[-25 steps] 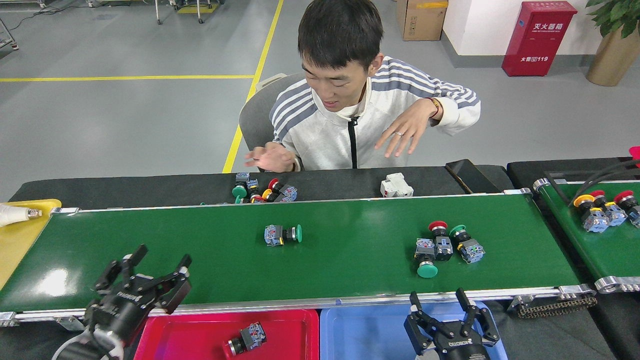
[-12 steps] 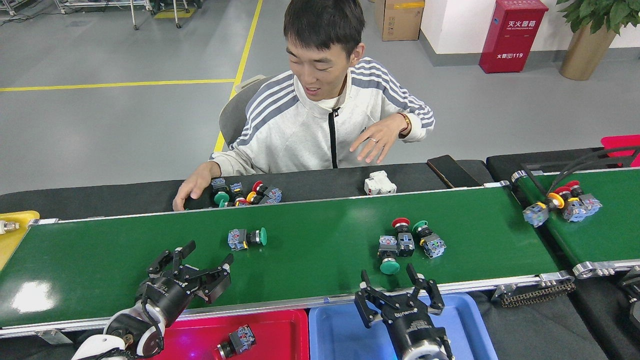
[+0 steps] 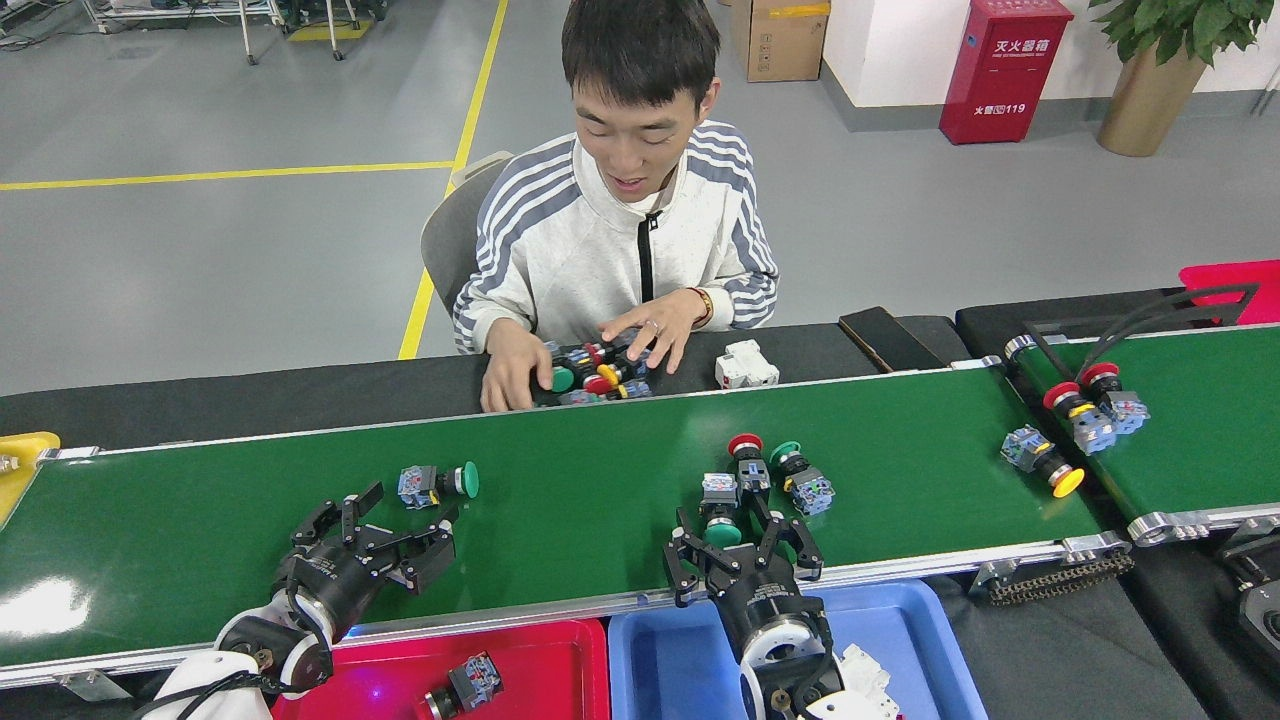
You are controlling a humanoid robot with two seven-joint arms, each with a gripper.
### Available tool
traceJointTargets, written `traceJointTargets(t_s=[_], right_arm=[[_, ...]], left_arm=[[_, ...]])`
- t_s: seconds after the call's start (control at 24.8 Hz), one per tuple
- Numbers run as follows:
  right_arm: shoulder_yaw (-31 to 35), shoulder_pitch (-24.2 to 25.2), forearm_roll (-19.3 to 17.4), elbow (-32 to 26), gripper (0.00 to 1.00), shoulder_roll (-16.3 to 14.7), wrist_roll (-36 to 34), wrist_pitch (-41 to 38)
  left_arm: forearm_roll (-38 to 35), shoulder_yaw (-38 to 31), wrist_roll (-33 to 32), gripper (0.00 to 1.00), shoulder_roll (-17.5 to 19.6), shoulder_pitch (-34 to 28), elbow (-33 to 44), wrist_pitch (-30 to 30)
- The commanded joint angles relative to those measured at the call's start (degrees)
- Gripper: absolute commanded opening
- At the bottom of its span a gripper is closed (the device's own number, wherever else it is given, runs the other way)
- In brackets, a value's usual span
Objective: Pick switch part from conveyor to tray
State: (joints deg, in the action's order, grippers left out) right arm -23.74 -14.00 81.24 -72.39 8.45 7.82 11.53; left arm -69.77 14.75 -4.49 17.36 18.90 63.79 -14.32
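The conveyor (image 3: 600, 500) is the wide dark-green belt across the view. On it lie a green-capped switch part (image 3: 437, 483), a cluster of three switch parts (image 3: 765, 470), and a yellow-capped one (image 3: 1045, 466) near the right end. My left gripper (image 3: 400, 520) hovers open over the belt's near side, just below the green-capped part. Over the near rail my right gripper (image 3: 745, 545) is open too, its fingers on either side of the cluster's green mushroom-capped part (image 3: 722, 528). The red tray (image 3: 380, 665) holds one switch part (image 3: 465, 685). The blue tray (image 3: 660, 665) sits under my right arm.
A person sits behind the belt with both hands on a pile of switch parts (image 3: 590, 372) on the black ledge. A white block (image 3: 745, 363) lies beside them. A second, narrower green belt (image 3: 1200, 420) at the right carries red-capped parts (image 3: 1090, 395).
The belt carried the parts leftward. My right gripper moved from the blue tray to the cluster. My left gripper advanced over the belt. A yellow-capped part dropped onto the conveyor. The person's hands came to the pile.
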Motion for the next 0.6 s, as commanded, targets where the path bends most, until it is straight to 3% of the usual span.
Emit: traceJointTargets(t_s=[0.0, 0.24, 0.32, 0.36, 0.48, 0.56], right_arm=[[-0.2, -1.1, -0.1, -0.4, 0.14, 0.0, 0.2, -0.9], [-0.3, -0.9, -0.3, -0.8, 0.08, -0.4, 0.0, -1.4], [-1.0, -0.5, -0.3, -2.0, 0.08, -0.5, -0.1, -3.8], [-1.4, -0.2, -0.3, -2.9, 0.08, -0.5, -0.1, -5.1], [-2.0, 2.8, -0.3, -7.8, 0.08, -1.5, -0.3, -14.8], [-2.0, 5.2, -0.3, -11.0, 0.08, -1.8, -0.3, -21.2]], left_arm=[[-0.1, -0.2, 0.2, 1.00, -0.5, 2.2, -1.0, 1.0], [-0.1, -0.2, 0.2, 1.00, -0.8, 2.8, -2.6, 1.7], [-0.1, -0.4, 0.3, 0.96, -1.6, 2.9, -3.9, 2.3], [0.0, -0.5, 0.3, 0.90, -2.0, 3.0, -4.0, 2.9], [0.0, -0.5, 0.4, 0.52, -2.3, 3.0, -4.1, 3.9], [0.1, -0.7, 0.4, 0.44, -2.6, 2.9, -4.1, 4.0]])
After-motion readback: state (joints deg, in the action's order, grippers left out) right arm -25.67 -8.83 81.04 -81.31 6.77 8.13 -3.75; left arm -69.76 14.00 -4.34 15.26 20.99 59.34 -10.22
